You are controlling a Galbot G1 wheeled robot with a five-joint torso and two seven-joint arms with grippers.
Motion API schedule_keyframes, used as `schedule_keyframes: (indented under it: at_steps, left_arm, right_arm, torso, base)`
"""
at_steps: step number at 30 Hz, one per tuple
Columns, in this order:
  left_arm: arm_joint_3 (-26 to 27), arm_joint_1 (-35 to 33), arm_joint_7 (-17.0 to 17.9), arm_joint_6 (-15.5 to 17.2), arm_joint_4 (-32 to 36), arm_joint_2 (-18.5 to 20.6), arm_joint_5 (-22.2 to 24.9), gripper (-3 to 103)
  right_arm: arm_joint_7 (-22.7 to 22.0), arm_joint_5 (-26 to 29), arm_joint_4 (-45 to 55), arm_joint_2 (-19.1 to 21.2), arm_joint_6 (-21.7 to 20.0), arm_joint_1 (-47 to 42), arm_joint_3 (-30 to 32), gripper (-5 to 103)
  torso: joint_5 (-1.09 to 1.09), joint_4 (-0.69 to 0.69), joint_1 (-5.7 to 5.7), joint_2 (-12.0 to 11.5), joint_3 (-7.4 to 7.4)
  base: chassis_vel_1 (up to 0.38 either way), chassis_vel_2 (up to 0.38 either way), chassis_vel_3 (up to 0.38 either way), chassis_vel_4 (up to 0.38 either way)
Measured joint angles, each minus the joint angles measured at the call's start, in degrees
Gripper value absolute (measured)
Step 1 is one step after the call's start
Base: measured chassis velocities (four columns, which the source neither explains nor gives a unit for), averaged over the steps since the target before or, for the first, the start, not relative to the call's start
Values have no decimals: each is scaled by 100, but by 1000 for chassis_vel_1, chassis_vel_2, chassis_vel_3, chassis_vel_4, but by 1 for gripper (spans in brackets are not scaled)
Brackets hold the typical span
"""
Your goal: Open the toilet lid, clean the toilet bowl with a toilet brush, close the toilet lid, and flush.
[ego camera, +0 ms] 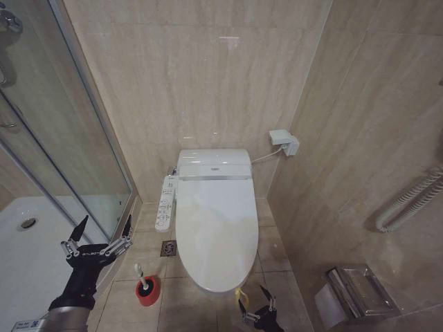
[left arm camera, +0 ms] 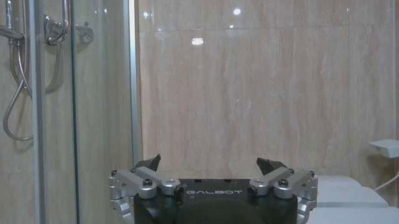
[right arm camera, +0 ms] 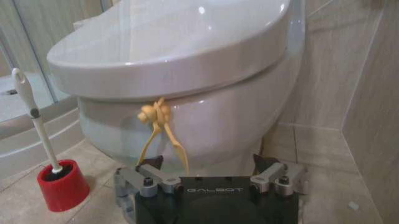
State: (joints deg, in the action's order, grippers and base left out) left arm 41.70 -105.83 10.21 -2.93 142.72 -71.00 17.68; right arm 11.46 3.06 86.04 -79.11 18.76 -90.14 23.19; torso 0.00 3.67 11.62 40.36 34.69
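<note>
Lid: down on bowl, against back wall.
Brush: in holder, floor, left of bowl.
Shower tray: far left.

glass shower enclosure with metal frame at 9 o'clock | long white button remote panel near centre | square metal floor drain at 6 | white wall box at 1 | steel paper holder at 4 | chrome shower hose
</note>
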Motion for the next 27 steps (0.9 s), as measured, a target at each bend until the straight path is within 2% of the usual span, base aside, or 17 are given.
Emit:
schedule_keyframes:
  at_steps: [1, 2, 9, 10, 15, 16, 23, 24, 27]
  left_arm:
    - [0, 0, 0, 0, 0, 0, 0, 100]
    - [0, 0, 0, 0, 0, 0, 0, 100]
    - [0, 0, 0, 0, 0, 0, 0, 100]
    - [0, 0, 0, 0, 0, 0, 0, 100]
    - [0, 0, 0, 0, 0, 0, 0, 100]
    - [0, 0, 0, 0, 0, 0, 0, 100]
    - [0, 0, 0, 0, 0, 0, 0, 100]
    - [0, 0, 0, 0, 0, 0, 0, 100]
    - [0, 0, 0, 0, 0, 0, 0, 100]
  right_arm:
    - [22, 0, 17, 10, 12, -9, 8, 100]
    - [33, 0, 24, 12, 15, -14, 11, 87]
    - [58, -3, 48, 8, 60, -82, 4, 87]
    - [60, -8, 47, 4, 64, -88, 0, 60]
    - [67, -26, 39, 0, 77, -102, -38, 60]
    - [71, -39, 30, 4, 79, -105, -62, 33]
    - [68, -67, -9, 3, 108, -118, -100, 33]
    - [64, -67, -5, 7, 111, -123, -98, 6]
    - [43, -55, 12, 13, 121, -123, -73, 6]
  torso:
    - [0, 0, 0, 0, 0]
    - [0, 0, 0, 0, 0]
    - [0, 0, 0, 0, 0]
    - [0, 0, 0, 0, 0]
    - [0, 0, 0, 0, 0]
    - [0, 0, 0, 0, 0]
    - [0, 0, 0, 0, 0]
    - [0, 0, 0, 0, 0]
    - [0, 0, 0, 0, 0]
  base:
    - [0, 0, 0, 0]
    - [0, 0, 0, 0]
    - [0, 0, 0, 0]
    - [0, 0, 0, 0]
    - [0, 0, 0, 0]
    - [0, 0, 0, 0]
    - [0, 0, 0, 0]
    - [0, 0, 0, 0]
    - [0, 0, 0, 0]
